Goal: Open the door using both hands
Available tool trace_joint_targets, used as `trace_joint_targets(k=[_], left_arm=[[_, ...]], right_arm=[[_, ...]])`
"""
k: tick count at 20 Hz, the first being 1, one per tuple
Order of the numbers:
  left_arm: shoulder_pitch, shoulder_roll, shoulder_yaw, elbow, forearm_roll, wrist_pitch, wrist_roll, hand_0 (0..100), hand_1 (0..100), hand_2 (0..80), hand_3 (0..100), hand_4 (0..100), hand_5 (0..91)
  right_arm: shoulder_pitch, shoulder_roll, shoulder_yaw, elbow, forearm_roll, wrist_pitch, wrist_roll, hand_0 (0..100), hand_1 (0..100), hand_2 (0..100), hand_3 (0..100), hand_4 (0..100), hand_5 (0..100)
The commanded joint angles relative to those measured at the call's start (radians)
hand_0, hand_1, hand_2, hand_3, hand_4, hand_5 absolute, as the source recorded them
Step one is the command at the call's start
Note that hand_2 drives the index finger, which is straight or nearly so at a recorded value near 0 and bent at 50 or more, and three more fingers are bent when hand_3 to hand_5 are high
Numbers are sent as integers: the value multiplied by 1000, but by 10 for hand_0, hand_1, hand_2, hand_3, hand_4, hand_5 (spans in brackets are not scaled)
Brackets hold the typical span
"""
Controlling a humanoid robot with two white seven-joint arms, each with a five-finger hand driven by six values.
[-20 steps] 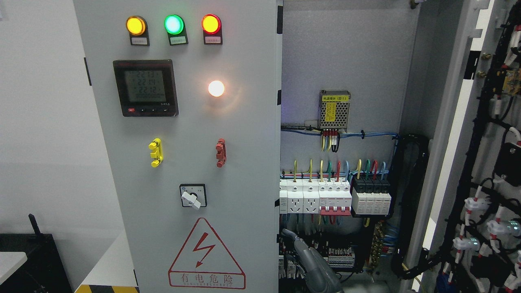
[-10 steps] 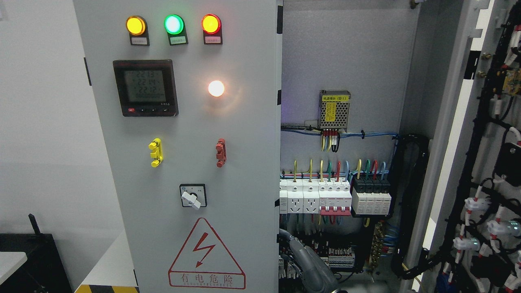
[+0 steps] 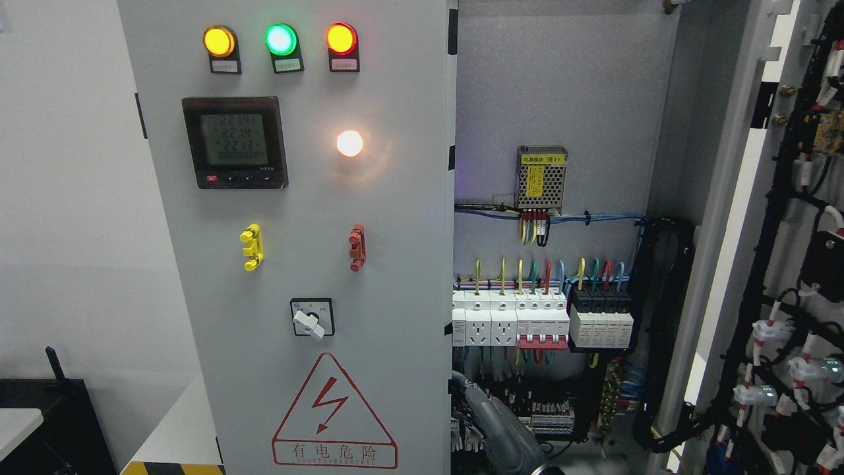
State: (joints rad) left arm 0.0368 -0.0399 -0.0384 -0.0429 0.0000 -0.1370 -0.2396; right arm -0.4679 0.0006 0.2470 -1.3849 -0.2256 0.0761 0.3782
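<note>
So, quick notes for you: right door (image 3: 758,218) already swung wide, wiring exposed; left door (image 3: 310,264) with lamps and meter looks shut, or nearly so. Grey hand (image 3: 491,419) at bottom centre, just right of left door's edge, has barely moved over last second. Which arm? The right; can't tell its fingers. Probably hooking that edge to pull.

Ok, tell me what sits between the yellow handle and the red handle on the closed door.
Nothing: in the head view the door panel is bare grey between the yellow handle and the red handle.
</note>
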Motion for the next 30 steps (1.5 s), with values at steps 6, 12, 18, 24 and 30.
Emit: trace_joint_targets(k=[6,12,18,24,30], left_arm=[[0,0,0,0,21,0,0,0,0,0,0,0,0],[0,0,0,0,21,0,0,0,0,0,0,0,0],[0,0,0,0,21,0,0,0,0,0,0,0,0],[0,0,0,0,21,0,0,0,0,0,0,0,0],[0,0,0,0,21,0,0,0,0,0,0,0,0]], right_arm=[[-28,33,-3,69,-3,-6,8,383,0,0,0,0,0],[-40,33,-6,80,-4,-7,28,383,0,0,0,0,0],[-44,33,-6,81,-43,-7,28,383,0,0,0,0,0],[-48,33,-5,81,-47,-10,30,383,0,0,0,0,0],[-49,33,-5,81,-69,-10,30,383,0,0,0,0,0]])
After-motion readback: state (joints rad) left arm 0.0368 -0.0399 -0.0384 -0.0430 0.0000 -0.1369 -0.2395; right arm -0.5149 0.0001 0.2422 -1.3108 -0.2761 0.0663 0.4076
